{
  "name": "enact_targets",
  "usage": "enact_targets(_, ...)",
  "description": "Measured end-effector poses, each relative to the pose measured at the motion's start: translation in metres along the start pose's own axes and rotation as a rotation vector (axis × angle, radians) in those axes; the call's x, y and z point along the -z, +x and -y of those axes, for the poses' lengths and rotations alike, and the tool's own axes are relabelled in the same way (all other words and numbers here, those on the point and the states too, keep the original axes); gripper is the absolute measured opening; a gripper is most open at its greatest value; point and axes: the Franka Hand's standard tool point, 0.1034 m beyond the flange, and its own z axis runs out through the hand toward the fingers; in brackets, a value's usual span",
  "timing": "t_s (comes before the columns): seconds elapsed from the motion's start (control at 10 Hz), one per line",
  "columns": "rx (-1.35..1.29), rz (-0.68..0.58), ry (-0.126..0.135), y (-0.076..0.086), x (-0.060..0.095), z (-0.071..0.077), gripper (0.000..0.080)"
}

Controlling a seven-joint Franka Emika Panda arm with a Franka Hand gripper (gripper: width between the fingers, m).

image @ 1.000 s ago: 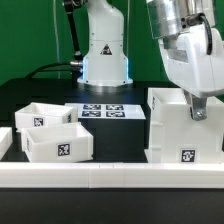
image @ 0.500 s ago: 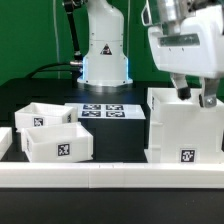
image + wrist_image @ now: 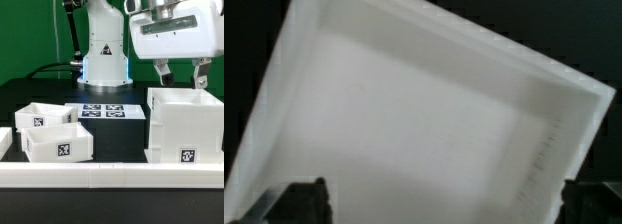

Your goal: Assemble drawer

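Note:
The large white hollow housing (image 3: pixel 185 125) stands at the exterior view's right, open side up, with a tag low on its front. My gripper (image 3: pixel 180 76) hangs just above its back rim, open and empty, with both fingers clear of the wall. In the wrist view the housing's inside (image 3: pixel 420 110) fills the picture, and the gripper (image 3: pixel 445 205) shows two dark fingertips (image 3: pixel 299 200) set wide apart. Two smaller white trays stand at the exterior view's left, one behind (image 3: pixel 40 118) and one in front (image 3: pixel 60 143), touching each other.
The marker board (image 3: pixel 103 111) lies flat on the dark table between the trays and the housing. A long low white rail (image 3: pixel 110 178) runs along the front edge. The arm's base (image 3: pixel 105 50) stands at the back.
My gripper has risen from the housing's front wall and moved toward the exterior view's left. It now hangs above the rim. The housing and trays have not moved.

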Motion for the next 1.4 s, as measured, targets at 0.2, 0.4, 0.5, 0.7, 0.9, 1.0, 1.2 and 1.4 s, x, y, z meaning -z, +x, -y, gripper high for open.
enact_targets(0.2,0.158,-0.002,-0.012,0.001,0.000,-0.003,0.0649)
enact_targets(0.4,0.530,0.003,-0.066,0.012,0.005,-0.014,0.0649)
enact_targets(0.5,0.695,0.001,-0.080,0.020,0.008,-0.017,0.0649)
enact_targets(0.7,0.811,-0.001,-0.091,0.021,0.008,-0.018,0.0649)
enact_targets(0.9,0.968,0.006,-0.092,0.022,0.008,-0.019,0.0649)
enact_targets(1.0,1.058,0.005,-0.103,0.025,0.009,-0.020,0.0649)
enact_targets(1.2,1.358,-0.002,-0.160,0.051,0.015,-0.037,0.0649)
enact_targets(1.4,1.432,0.001,-0.171,0.078,0.022,-0.056,0.0649)
